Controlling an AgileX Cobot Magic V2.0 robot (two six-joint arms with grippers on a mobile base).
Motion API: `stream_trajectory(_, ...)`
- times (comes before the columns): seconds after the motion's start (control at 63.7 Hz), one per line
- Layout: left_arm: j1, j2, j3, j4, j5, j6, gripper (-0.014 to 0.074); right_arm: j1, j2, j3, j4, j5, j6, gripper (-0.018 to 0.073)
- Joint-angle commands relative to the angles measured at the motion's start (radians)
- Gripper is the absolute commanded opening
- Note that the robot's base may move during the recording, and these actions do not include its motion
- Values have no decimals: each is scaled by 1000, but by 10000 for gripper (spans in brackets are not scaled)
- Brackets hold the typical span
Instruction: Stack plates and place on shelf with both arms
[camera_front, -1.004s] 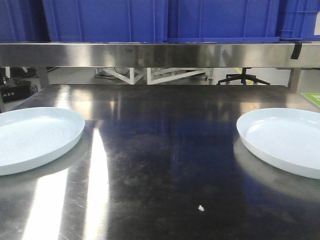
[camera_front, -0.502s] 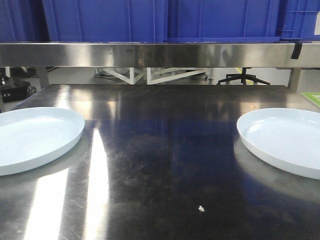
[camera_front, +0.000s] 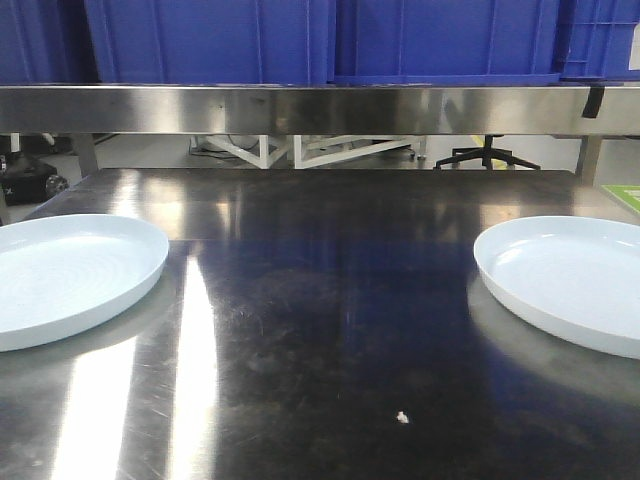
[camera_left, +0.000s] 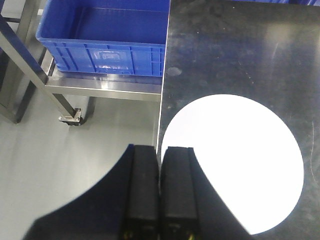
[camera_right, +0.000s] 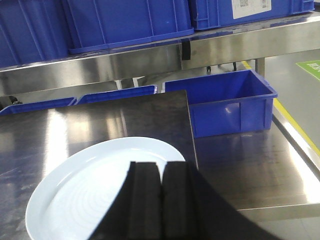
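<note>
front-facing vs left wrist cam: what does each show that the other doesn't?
Only front-facing: the right plate, the shelf rail with blue crates above it, and a white speck on the tabletop.
Only left wrist: the left claw, shut and empty, overlapping the edge of the left plate in the image; the floor; an open blue crate on a low rack beside the table.
Both: the left plate and the dark steel tabletop.

Glossy steel tabletop (camera_front: 330, 300), glare streak near left. Blue crates (camera_front: 210, 40) far, overhead. Grey floor (camera_left: 50, 150) at left; black office chair (camera_front: 487, 157) far right.
</note>
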Motion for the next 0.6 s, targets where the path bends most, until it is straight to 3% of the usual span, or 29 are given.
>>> stream_trajectory(0.0,-6,-3,-38,8,-91,2,82,-5,-18,-1,0,-85,-8,56)
stream_trajectory(0.267,-6,-3,-38,15,-128,2,82,-5,-18,-1,-1,-99,-9,56)
stream_trajectory(0.424,-6,-3,-38,41,-124,2,82,-5,-18,-7,-1,-236,14,56)
stream_trajectory(0.581,-6,-3,-38,43,-124,2,82,1,40,-125,1,-43,62,56)
